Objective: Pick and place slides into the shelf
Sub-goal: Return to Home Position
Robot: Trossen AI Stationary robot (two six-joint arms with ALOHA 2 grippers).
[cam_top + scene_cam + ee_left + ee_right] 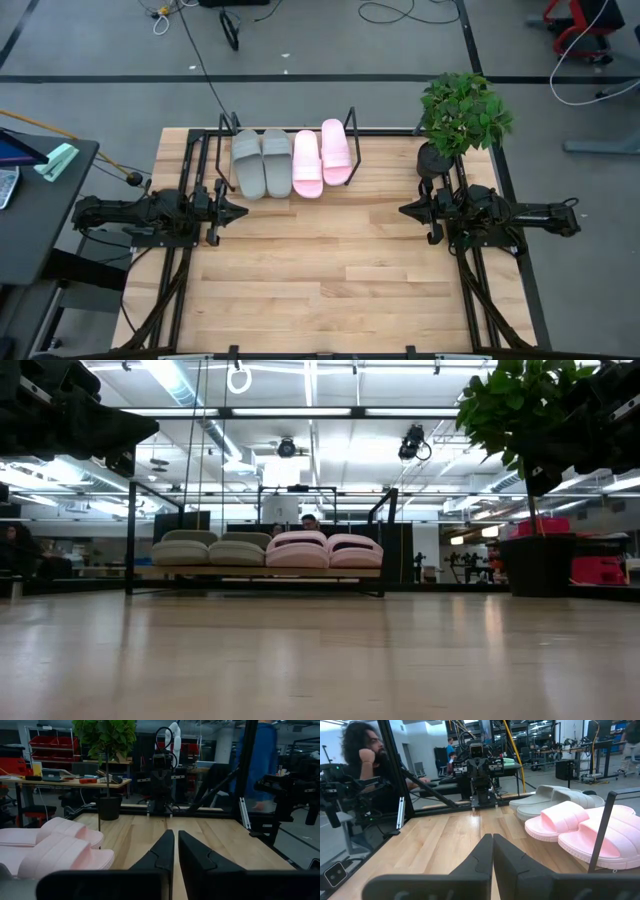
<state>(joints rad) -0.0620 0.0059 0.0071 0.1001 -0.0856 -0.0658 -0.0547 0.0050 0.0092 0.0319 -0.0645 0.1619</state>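
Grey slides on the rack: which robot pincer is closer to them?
Left. The left pincer lies close by the grey slides, at the table's left side. The right pincer is across the table, past the pink slides, near the potted plant.

One pair of soft foam slides (262, 163) is coloured grey, the other pair (322, 158) pale pink; the thin-wire metal shelf (131, 540) is black; the wooden table (330, 270) is banded honey.

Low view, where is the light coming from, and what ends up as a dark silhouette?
Low view: bright ceiling strips backlight the potted plant into a silhouette; the tabletop carries a pale sheen. High view: even light, no glare on the slides. Wrist views: left claw and right claw look dark.
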